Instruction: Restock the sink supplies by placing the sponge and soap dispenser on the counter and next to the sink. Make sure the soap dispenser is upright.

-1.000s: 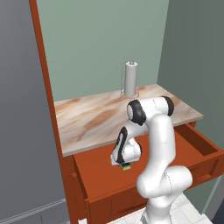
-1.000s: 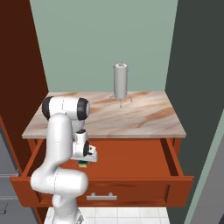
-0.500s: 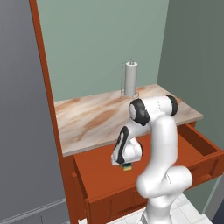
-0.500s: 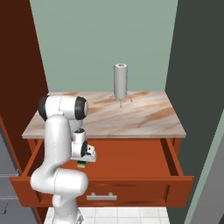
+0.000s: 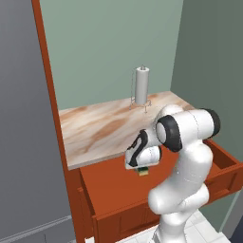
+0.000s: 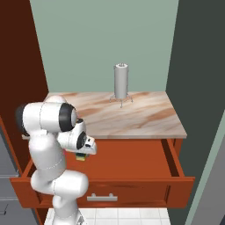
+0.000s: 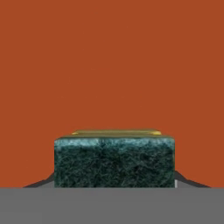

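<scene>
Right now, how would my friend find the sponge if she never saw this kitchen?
Look under the marbled counter at the open red-brown drawer. The white arm reaches down into it, and the sponge sits between the gripper fingers. It is a small block, dark green on top and yellow below.

**Colours at the drawer**

Sponge (image 7: 113, 162) had a dark green speckled scrub face and a thin yellow edge. Drawer (image 5: 114, 182) was plain red-brown. Counter (image 6: 132, 115) was beige with brown marbling. Cylinder (image 6: 121, 81) on wire stand was grey-white. Wall (image 5: 104, 47) was pale green.
</scene>
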Controlling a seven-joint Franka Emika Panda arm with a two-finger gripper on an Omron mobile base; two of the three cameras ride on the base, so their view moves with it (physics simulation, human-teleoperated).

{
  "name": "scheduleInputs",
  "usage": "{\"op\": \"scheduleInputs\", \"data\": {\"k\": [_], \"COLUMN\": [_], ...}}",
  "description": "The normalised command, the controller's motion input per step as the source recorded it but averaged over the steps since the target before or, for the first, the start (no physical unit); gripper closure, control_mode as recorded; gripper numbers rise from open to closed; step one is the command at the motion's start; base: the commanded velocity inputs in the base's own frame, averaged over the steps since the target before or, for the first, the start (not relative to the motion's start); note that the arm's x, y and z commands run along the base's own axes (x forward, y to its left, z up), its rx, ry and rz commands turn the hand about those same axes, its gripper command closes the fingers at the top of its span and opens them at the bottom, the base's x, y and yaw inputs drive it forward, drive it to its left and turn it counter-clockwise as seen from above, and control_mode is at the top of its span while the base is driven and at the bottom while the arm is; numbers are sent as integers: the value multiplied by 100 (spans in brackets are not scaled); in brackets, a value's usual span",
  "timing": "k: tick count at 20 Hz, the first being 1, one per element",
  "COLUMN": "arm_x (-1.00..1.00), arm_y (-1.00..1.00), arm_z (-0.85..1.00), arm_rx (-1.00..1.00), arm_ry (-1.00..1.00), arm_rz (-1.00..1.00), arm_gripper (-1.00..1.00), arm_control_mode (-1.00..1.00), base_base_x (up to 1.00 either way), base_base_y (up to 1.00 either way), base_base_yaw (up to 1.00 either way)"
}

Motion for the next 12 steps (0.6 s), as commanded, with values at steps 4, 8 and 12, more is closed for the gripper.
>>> {"op": "scheduleInputs", "data": {"k": [4,8,12], "arm_x": [-29,-31,-43], "arm_y": [-29,-29,-24], "arm_z": [100,100,96], "arm_rx": [0,0,0], "arm_ry": [0,0,0], "arm_rz": [0,0,-1], "arm_gripper": [100,100,100], "arm_control_mode": [-100,-100,-100], "base_base_x": [0,0,0], "base_base_y": [0,0,0], "base_base_yaw": [0,0,0]}}
